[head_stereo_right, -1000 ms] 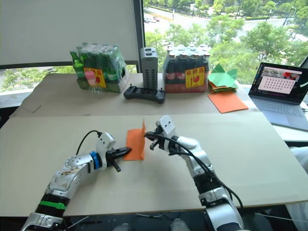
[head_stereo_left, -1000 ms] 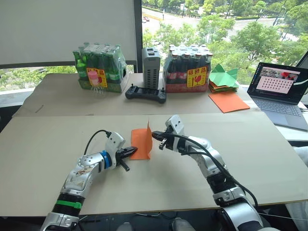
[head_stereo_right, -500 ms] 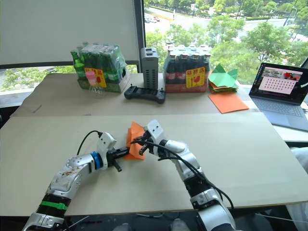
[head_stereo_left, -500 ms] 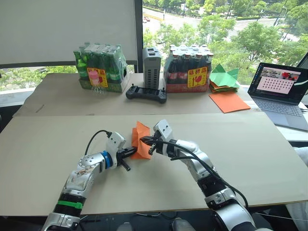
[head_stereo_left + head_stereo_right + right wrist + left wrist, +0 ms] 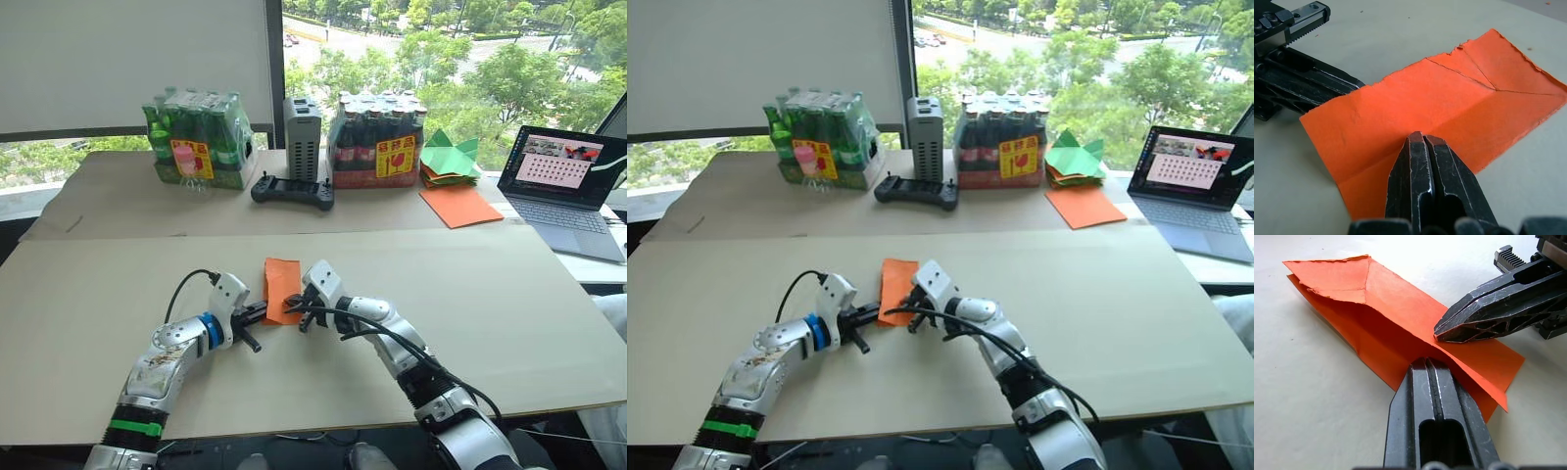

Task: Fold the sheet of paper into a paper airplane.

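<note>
Your two grippers meet over the thin bright-orange sheet of paper (image 5: 282,288), which lies flat on the beige cardboard worktop (image 5: 509,294) about midway between its left and right edges and nearer its back edge than its front one. The sheet is now a long doubled strip, with corner flaps turned in at the end farthest from you. The left gripper (image 5: 1426,363) has its black fingers closed together, tips at the strip's long edge; the wrist pictures suggest the top layer rides over them, though you cannot be sure it is pinched rather than merely pressed. The right gripper (image 5: 1419,139) also has its fingers drawn tight together, bearing down on the middle of the strip along the lengthwise crease.

Judged from this, you are about midway: the centre fold and nose corners are made, the wings are not yet folded, and no dart shape shows.

Along the back edge of the far worktop stand a shrink-wrapped pack of green bottles (image 5: 196,137), a grey upright box (image 5: 302,137), a black handheld controller (image 5: 291,190), a pack of dark bottles (image 5: 377,142), green folded papers (image 5: 449,162), a smooth orange sheet (image 5: 460,207) and an open laptop (image 5: 566,186).
</note>
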Available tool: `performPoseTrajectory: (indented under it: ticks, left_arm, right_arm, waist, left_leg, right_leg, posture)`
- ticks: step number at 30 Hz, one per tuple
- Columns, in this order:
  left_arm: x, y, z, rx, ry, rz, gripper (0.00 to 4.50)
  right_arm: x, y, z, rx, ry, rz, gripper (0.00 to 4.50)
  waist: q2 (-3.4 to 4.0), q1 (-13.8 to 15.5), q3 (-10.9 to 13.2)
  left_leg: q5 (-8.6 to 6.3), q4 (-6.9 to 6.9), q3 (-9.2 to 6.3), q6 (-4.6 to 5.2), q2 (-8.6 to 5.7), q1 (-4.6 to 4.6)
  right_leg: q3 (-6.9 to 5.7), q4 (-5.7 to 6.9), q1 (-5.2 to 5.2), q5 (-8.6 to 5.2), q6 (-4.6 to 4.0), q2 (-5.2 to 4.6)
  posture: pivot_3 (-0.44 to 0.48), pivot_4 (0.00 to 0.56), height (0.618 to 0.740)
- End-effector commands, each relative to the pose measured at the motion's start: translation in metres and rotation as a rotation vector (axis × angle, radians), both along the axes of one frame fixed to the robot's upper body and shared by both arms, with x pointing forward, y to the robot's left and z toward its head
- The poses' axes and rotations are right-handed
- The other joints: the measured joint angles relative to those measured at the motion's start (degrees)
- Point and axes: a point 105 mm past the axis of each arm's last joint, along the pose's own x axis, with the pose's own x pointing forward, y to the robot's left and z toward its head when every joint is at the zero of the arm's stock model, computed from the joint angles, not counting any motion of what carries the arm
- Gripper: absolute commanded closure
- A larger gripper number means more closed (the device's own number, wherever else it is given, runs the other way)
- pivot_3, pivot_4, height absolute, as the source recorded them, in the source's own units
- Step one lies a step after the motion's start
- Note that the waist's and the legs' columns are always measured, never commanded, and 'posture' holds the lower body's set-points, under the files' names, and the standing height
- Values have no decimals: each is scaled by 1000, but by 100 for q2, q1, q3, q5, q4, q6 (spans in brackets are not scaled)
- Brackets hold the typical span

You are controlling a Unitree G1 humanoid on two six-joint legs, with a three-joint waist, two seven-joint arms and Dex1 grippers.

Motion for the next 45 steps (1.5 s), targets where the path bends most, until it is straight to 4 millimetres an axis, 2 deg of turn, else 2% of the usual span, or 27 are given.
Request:
performPoseTrajectory:
  ticks: [1,5,8,12,15,17,20,31,38,45]
  left_arm:
    - [-1,22,10,-70,9,106,4500]
    - [-1,28,26,-150,-12,148,4500]
    - [3,29,57,-268,-74,166,4500]
    - [5,14,74,-302,-95,110,4500]
    - [6,0,78,-305,-88,58,4500]
    - [7,-7,75,-289,-77,34,4500]
    - [11,-11,61,-233,-45,23,4500]
    - [29,-5,29,-123,13,35,4500]
    - [26,-8,6,-114,77,28,4500]
    - [17,-17,-11,-111,126,0,4500]
  right_arm:
    - [-1,4,-6,-40,-10,17,4489]
    - [-1,4,-7,-41,-10,19,4489]
    - [-1,3,-10,-54,-13,26,4489]
    - [-1,4,-11,-55,-16,24,4489]
    - [-1,5,-11,-52,-17,20,4489]
    - [-1,5,-11,-50,-18,15,4489]
    - [-1,3,-11,-48,-22,3,4489]
    - [1,-5,-9,-43,-33,-35,4489]
    - [1,-8,-2,-56,-69,-27,4489]
    - [3,-12,16,-33,-102,-33,4489]
  waist:
    - [0,-35,0]
    - [0,-24,0]
    - [-1,-18,0]
    - [-1,-16,0]
    - [-1,-28,0]
    - [-1,-34,0]
    - [-1,-29,0]
    - [-1,-13,0]
    - [-1,4,0]
    - [-1,23,0]
  left_leg:
    - [0,0,0,0,2,1]
    - [0,0,-4,0,8,-1]
    - [0,0,-3,0,5,-4]
    - [0,0,-4,0,4,-3]
    - [0,0,-3,0,4,-3]
    - [0,0,-3,0,4,-2]
    - [0,0,-3,0,4,-2]
    - [0,0,-3,0,2,-4]
    - [0,0,-3,0,-1,-6]
    - [0,0,-3,0,-2,-6]
  right_leg:
    - [0,1,-1,0,0,1]
    - [-2,3,-3,1,-2,6]
    - [-2,0,-2,1,-2,2]
    - [-2,0,-1,2,-2,2]
    - [-1,0,-1,2,-2,2]
    - [-1,1,-2,2,-3,4]
    - [-1,1,-2,2,-3,4]
    - [-1,-2,-3,2,-3,4]
    - [-1,-3,-3,2,-3,1]
    - [-1,-4,-1,2,-3,-1]
  posture:
    - [0,150,740]
    - [0,150,740]
    - [0,150,740]
    - [0,150,740]
    - [0,150,740]
    - [0,150,740]
    - [0,150,740]
    - [0,150,740]
    - [0,150,740]
    - [0,150,740]
